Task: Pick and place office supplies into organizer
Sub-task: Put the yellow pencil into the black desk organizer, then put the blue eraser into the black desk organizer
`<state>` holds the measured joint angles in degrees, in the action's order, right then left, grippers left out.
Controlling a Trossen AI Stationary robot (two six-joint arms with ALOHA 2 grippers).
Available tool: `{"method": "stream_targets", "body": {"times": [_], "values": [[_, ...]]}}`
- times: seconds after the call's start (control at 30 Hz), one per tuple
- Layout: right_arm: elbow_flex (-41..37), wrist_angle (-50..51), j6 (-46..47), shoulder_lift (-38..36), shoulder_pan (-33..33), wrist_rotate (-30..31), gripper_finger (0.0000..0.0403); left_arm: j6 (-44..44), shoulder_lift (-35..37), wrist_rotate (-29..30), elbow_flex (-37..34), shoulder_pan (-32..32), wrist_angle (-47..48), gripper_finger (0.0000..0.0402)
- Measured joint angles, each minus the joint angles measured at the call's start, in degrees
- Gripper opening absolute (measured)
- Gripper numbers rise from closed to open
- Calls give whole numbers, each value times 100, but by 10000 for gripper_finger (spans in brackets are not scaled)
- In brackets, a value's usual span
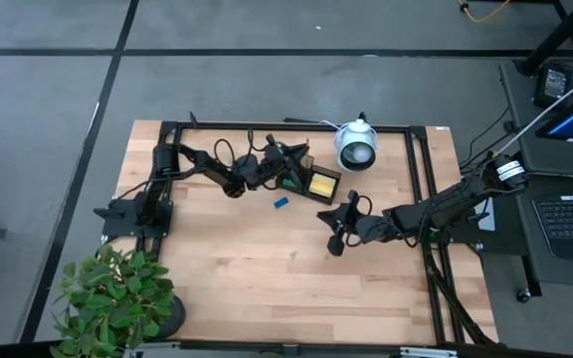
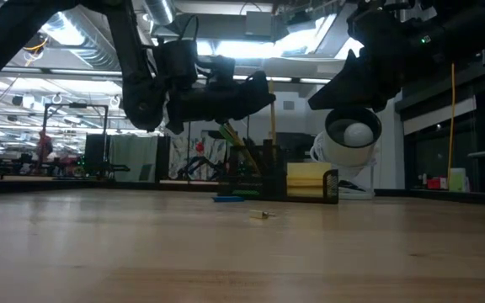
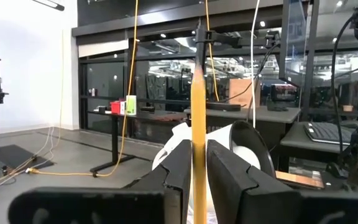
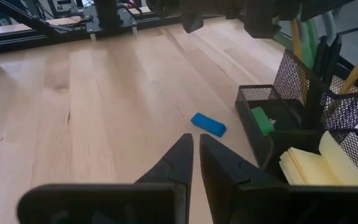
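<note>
bare pale wooden tabletop (image 2: 226, 252) ran up close in the low view, with only a tiny light scrap (image 2: 260, 215) on it. beyond stood the small black wire-mesh organizer (image 4: 303, 118), near the table's far edge, beside the white desk lamp. it already held a yellow sticky-note pad (image 4: 319, 165) in a low front bin, a little green piece (image 4: 263, 120) in the next, and pens and green scissor handles upright in the tall back.

left gripper (image 3: 196, 168) hovered right over the organizer with its two dark fingers pressed on a yellow wooden pencil (image 3: 197, 112), held upright, i'd guess so it could slide straight down into the tall section.

right gripper (image 4: 194, 158) hung well above the table, fingers nearly together and holding nothing, aimed toward the small flat blue piece (image 4: 208, 124) lying loose just beside the organizer, probably its next pick.
</note>
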<state>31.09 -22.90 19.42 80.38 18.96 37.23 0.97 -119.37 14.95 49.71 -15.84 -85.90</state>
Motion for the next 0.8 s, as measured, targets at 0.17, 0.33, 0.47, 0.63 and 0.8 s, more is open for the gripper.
{"method": "stream_targets", "body": {"times": [0.17,0.33,0.47,0.63,0.8], "values": [[0,0,4,0,0,-65,35,167,-9,151,-4,98,47,60],[0,0,4,0,0,-150,35,214,-9,373,-4,183,49,78],[0,0,4,0,0,-151,35,405,33,431,-22,244,93,89],[0,0,7,2,0,-151,35,813,267,593,-52,310,45,100],[0,0,7,2,0,-151,35,1191,536,615,-66,394,58,102]]}}
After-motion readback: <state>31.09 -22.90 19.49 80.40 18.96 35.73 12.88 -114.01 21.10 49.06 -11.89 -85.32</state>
